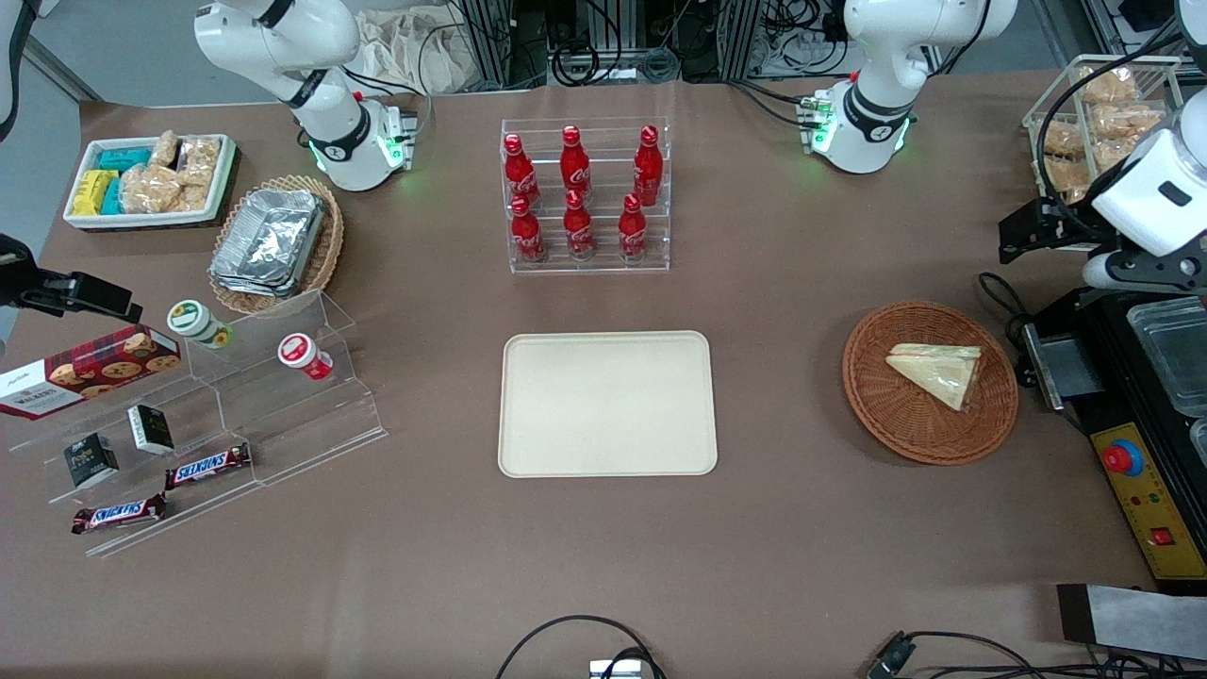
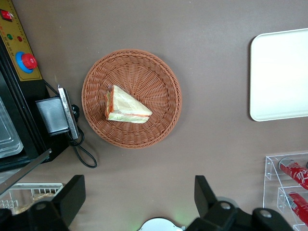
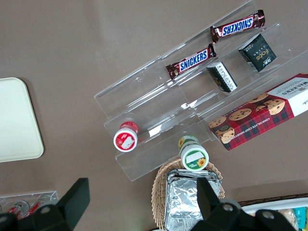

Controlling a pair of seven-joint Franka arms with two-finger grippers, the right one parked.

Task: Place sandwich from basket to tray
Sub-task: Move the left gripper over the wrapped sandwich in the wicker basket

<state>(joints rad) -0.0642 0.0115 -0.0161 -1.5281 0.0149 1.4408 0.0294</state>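
Inside basket, sandwich; gripper above.

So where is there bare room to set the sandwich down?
The tray is bare all over, with open table between it and the basket holding the sandwich. The end effector hangs open above the table beside the basket. The bottle rack is crowded.

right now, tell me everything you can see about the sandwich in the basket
The sandwich is a triangular wedge of pale bread in clear wrap, with orange and green filling showing along one edge. It lies flat in the round reddish-brown wicker basket, near its middle. Only the basket touches it. The tray beside the basket holds nothing. The gripper hangs open high above the table beside the basket, clear of the sandwich.
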